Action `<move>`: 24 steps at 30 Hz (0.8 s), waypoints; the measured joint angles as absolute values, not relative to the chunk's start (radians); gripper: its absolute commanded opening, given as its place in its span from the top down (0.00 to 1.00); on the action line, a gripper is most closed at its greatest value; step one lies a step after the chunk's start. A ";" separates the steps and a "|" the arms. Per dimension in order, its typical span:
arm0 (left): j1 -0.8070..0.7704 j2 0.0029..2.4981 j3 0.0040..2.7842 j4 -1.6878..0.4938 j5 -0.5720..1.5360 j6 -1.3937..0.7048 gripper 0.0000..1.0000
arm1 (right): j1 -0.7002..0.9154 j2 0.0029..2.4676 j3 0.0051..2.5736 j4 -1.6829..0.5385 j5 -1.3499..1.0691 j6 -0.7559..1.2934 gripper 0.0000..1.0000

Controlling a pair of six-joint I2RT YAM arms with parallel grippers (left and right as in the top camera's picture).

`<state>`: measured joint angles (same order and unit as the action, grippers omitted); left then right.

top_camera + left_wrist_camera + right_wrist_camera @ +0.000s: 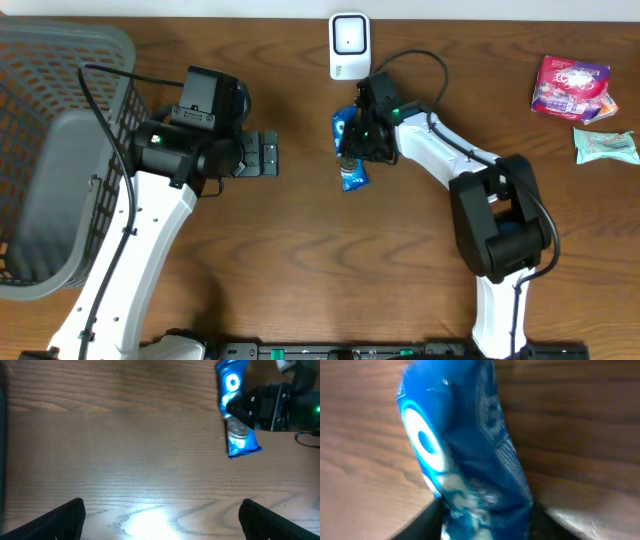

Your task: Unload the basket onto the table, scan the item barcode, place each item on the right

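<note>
Item: blue packet (353,178), over the bench (300,260) just below the white scanner (348,45), pinched at mid-length in the right gripper's (352,150) jaws; lifted or resting, unclear. Left gripper (268,154): jaws wide, holding nothing, well left of the packet.

I count on the bench (300,260): one blue packet (352,180), one white scanner (348,45), one grey basket (60,38), two other packets (pink packet (570,88), pale green packet (605,146)), two arms: left arm (150,230), right arm (440,150).
</note>
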<state>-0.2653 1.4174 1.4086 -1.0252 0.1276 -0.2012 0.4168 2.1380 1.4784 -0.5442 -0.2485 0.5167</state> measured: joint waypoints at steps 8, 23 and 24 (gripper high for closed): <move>-0.265 1.417 1.409 -1.025 0.128 -0.201 0.02 | 0.415 2.152 1.480 -0.548 -0.309 0.502 0.99; -0.265 1.417 1.409 -1.025 0.128 -0.202 0.02 | 0.350 2.048 1.580 -0.546 -0.498 0.595 0.99; -0.265 1.417 1.409 -1.025 0.128 -0.201 0.02 | 0.345 2.038 1.584 -0.545 -0.511 0.600 0.99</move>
<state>-0.2653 1.4174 1.4086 -1.0252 0.1276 -0.2012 0.3450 2.0384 1.5841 -0.5446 -0.5106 0.6003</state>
